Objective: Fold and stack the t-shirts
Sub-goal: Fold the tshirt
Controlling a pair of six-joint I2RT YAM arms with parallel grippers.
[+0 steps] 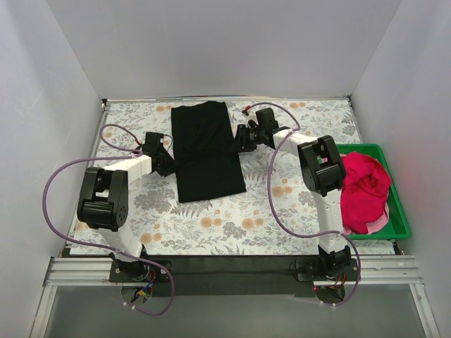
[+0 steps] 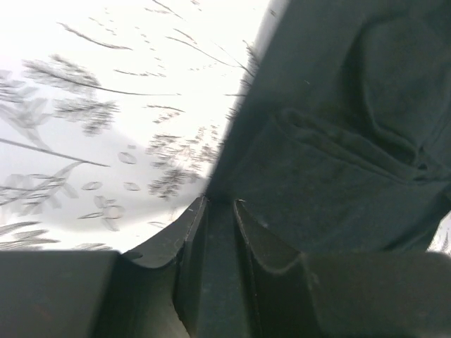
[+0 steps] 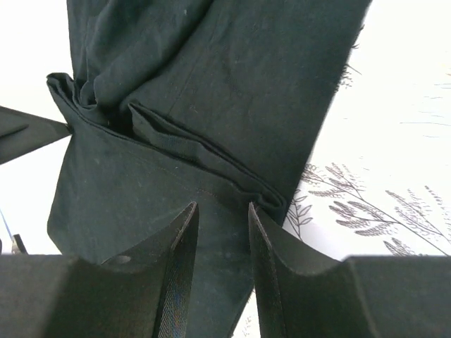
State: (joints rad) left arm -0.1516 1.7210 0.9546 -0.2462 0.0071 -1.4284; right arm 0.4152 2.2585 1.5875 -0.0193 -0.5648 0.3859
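The black t-shirt [image 1: 208, 151] lies folded into a long strip on the floral table cover, running from the far edge toward the middle. My left gripper [image 1: 169, 165] is at its left edge. In the left wrist view the gripper [image 2: 220, 201] has its jaws nearly together with dark cloth of the shirt [image 2: 338, 127] between them. My right gripper [image 1: 242, 140] is at the shirt's right edge. In the right wrist view it [image 3: 222, 205] is open, low over the shirt [image 3: 211, 84], just short of a folded ridge. The pinkish-red t-shirt [image 1: 363, 189] lies crumpled in the crate.
A green plastic crate [image 1: 399, 220] stands at the table's right edge beside the right arm. White walls close in the left, far and right sides. Purple cables loop from both arms. The floral cover [image 1: 232, 222] reaches to the near edge.
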